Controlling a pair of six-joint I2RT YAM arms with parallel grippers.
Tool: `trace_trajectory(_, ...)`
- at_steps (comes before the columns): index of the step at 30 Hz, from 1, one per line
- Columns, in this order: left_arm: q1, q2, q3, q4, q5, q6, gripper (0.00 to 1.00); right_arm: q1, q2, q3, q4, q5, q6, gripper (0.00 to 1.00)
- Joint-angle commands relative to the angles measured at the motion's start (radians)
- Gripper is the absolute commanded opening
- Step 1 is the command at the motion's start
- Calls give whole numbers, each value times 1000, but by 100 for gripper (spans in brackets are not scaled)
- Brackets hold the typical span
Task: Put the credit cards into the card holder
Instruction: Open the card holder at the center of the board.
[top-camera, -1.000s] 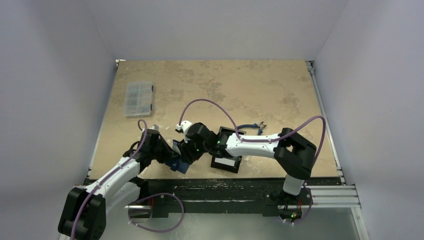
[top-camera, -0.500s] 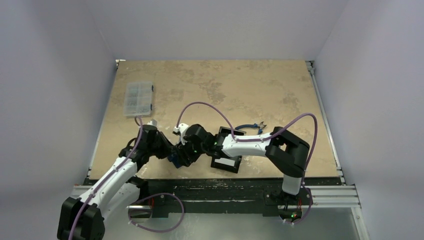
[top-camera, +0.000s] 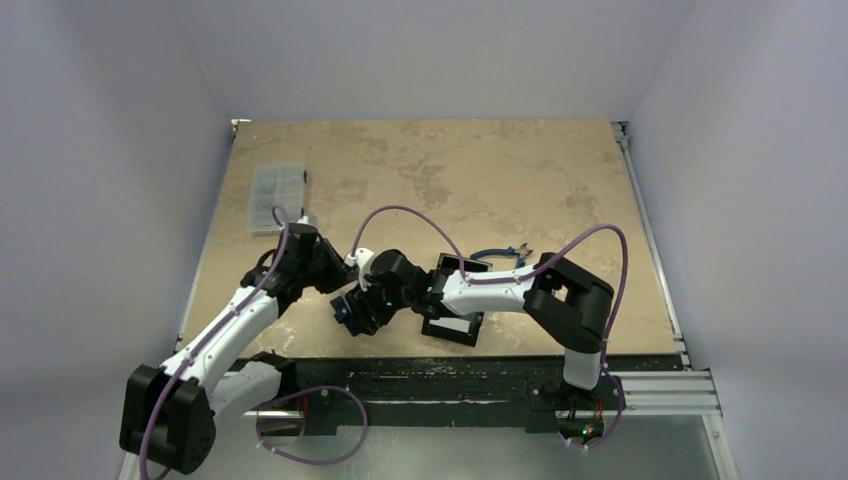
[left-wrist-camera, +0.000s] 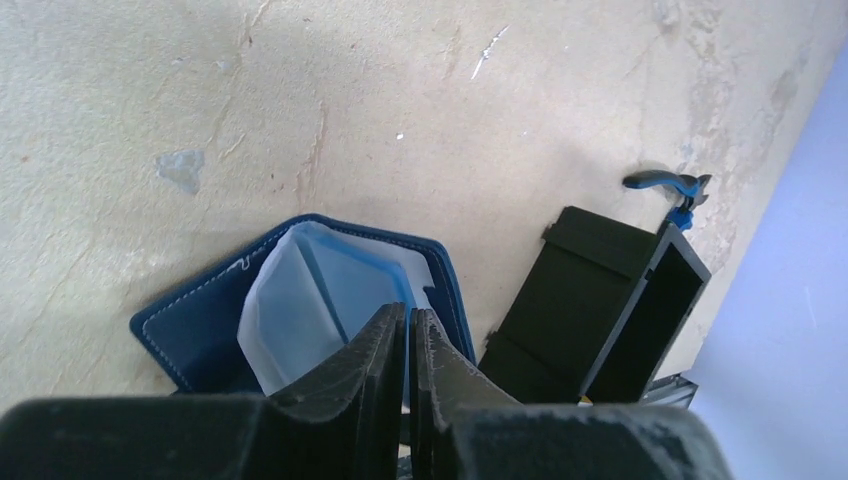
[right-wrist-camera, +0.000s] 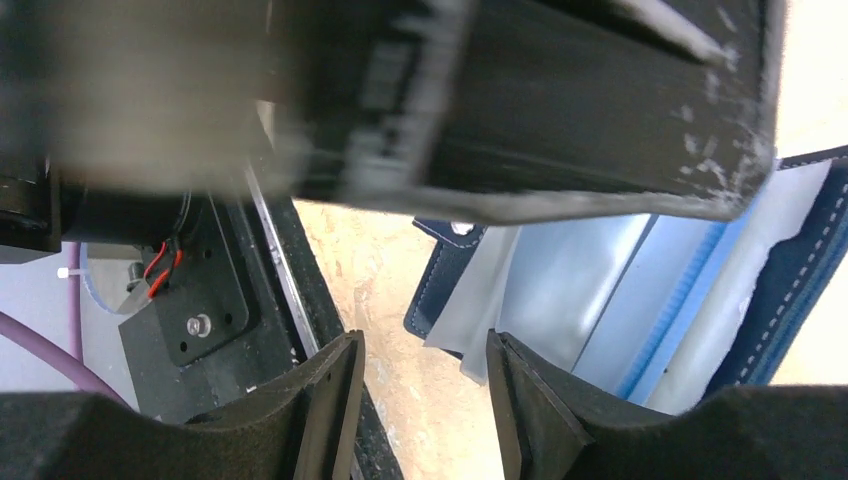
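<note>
The card holder (left-wrist-camera: 215, 320) lies open on the table, navy blue outside with pale shiny blue sleeves (left-wrist-camera: 300, 290) inside. It also shows in the right wrist view (right-wrist-camera: 640, 270) and as a dark blue patch in the top view (top-camera: 346, 308). My left gripper (left-wrist-camera: 408, 312) is shut, its fingers pressed together above the holder's near edge; I see nothing between them. In the top view it (top-camera: 325, 265) sits just left of the right wrist. My right gripper (right-wrist-camera: 425, 400) is open and empty over the holder's corner and bare table. No loose credit card shows.
A black box-shaped tray (top-camera: 452, 302) lies right of the holder, also in the left wrist view (left-wrist-camera: 600, 300). Blue-handled pliers (top-camera: 505, 255) lie beyond it. A clear compartment box (top-camera: 276, 197) sits at the far left. The table's near edge (top-camera: 420, 352) is close.
My left gripper has pulled back from the card holder, up and toward the far side of the table. My right gripper has shifted slightly left over the holder.
</note>
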Motion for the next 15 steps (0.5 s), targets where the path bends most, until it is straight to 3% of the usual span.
trace_trajectory(1, 7, 95, 2, 142, 64, 6, 10, -5, -22, -46, 115, -47, 7, 56)
trace_trajectory(5, 7, 173, -48, 213, 152, 19, 5, -20, -29, -78, 159, -61, 42, 56)
trace_trajectory(15, 7, 89, -195, 176, 93, 39, 4, -82, -113, -125, 152, -73, 87, 64)
